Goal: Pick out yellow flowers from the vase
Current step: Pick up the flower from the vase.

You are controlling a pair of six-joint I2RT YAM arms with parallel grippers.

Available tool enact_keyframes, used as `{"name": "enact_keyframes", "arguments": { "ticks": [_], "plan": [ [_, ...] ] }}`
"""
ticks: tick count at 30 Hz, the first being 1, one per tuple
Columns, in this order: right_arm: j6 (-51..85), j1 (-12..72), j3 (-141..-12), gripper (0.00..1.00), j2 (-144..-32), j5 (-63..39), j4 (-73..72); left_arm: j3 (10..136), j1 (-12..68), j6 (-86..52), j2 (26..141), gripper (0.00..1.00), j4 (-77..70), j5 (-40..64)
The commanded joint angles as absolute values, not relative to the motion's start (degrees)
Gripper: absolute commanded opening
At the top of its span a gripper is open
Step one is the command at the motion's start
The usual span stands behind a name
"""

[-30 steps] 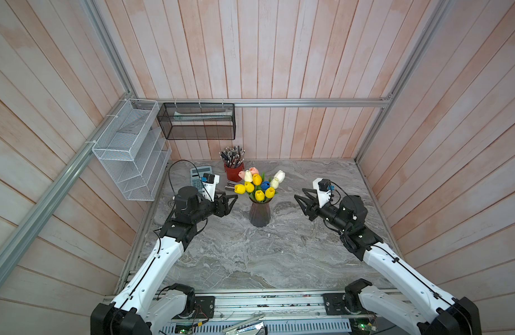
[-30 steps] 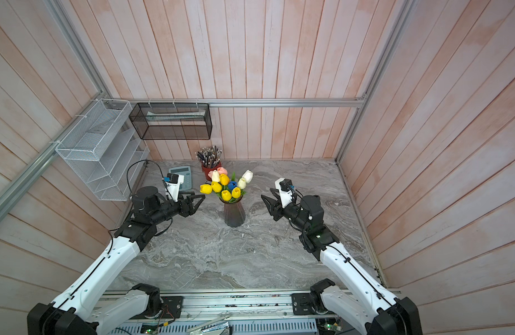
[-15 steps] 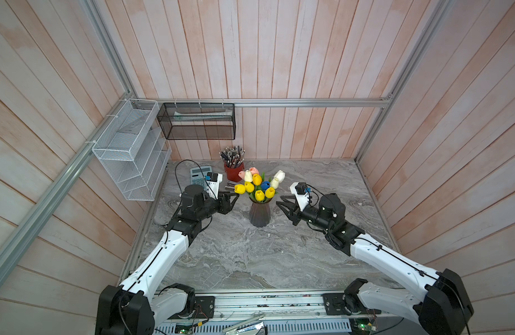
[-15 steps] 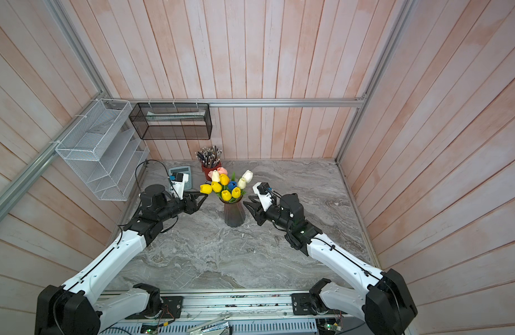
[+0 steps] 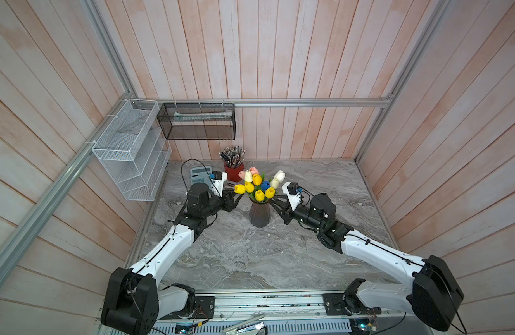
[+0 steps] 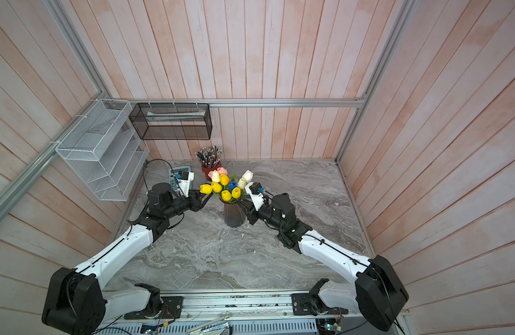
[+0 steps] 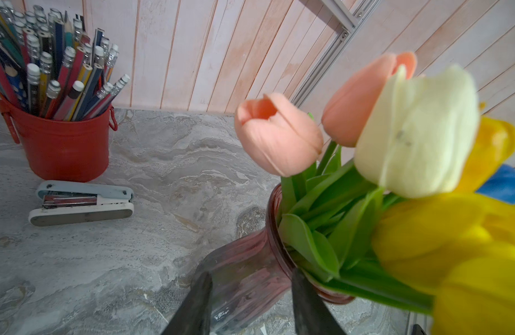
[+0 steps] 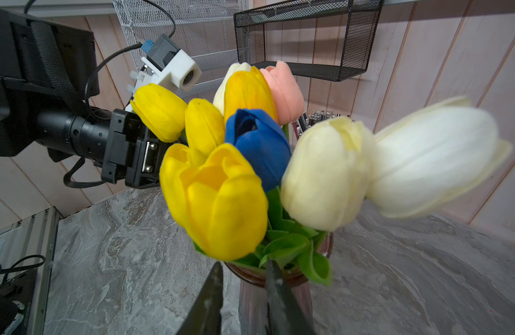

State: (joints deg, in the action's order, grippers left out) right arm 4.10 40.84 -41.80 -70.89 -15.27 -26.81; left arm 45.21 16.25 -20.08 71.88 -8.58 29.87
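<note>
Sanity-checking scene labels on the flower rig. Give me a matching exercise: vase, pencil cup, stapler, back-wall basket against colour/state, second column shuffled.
Things:
1. vase
2. pencil cup
3. stapler
4. back-wall basket

Colour and state:
A. black mesh, hung up
B. red, upright
C. dark, ribbed
D. white and grey, lying flat

Pairs: 1-C, 2-B, 3-D, 4-A

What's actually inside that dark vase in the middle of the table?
Tulips stand in the vase: yellow flowers, white tulips, pink tulips, one blue tulip, green leaves at its rim. Its dark wall hides the lower stems.
</note>
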Motion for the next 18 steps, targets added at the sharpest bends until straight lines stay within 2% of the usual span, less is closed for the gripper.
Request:
{"name": "enact_keyframes", "arguments": {
  "ticks": [1, 18],
  "plan": [
    [4.2, 41.3, -43.7, 0.26, -72.0, -13.9, -30.1, 45.0, 16.7, -20.7, 72.8, 0.45, -10.8, 30.9],
    [2.1, 43.9, -45.6, 0.23, -75.8, -10.8, -33.3, 45.7, 17.0, -21.0, 76.6, 0.45, -12.8, 31.7]
  ]
}}
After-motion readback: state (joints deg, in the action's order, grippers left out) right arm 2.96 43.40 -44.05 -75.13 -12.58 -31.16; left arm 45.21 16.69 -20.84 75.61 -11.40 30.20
